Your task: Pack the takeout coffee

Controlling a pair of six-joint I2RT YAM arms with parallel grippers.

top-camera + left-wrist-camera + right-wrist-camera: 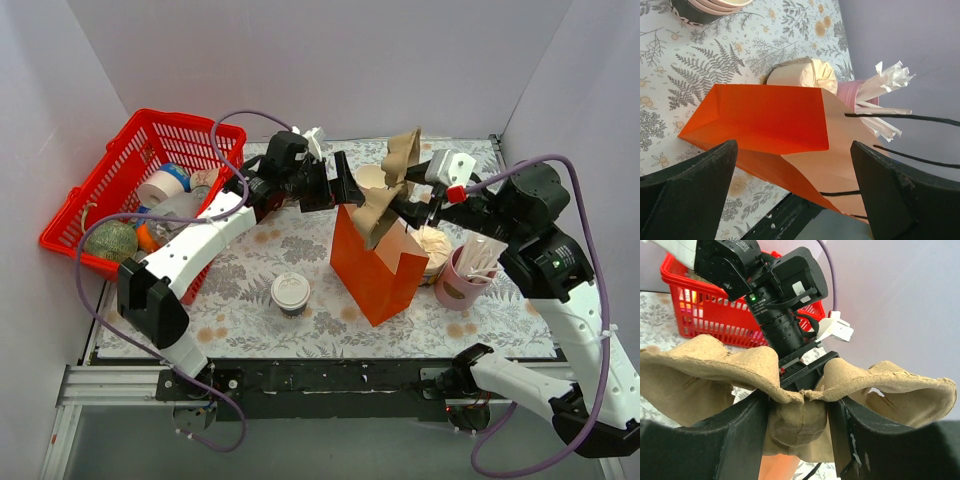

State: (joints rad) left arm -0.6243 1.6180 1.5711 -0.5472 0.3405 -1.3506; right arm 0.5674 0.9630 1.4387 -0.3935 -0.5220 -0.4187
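The takeout coffee (290, 293), a small dark cup with a round white lid, stands on the floral mat left of the orange paper bag (375, 268). My right gripper (412, 212) is shut on a brown pulp cup carrier (388, 195) and holds it over the bag's top; in the right wrist view the carrier (800, 412) is pinched between the fingers (735, 440). My left gripper (345, 190) is open and empty at the bag's far left top edge. In the left wrist view its fingers (690, 195) straddle the bag's open mouth (765, 117) without touching it.
A red basket (100, 185) of groceries stands at the far left. A pink cup of wrapped straws (462, 280) and a paper-wrapped item (433, 248) stand right of the bag. A stack of lidless cups (705, 10) stands behind it.
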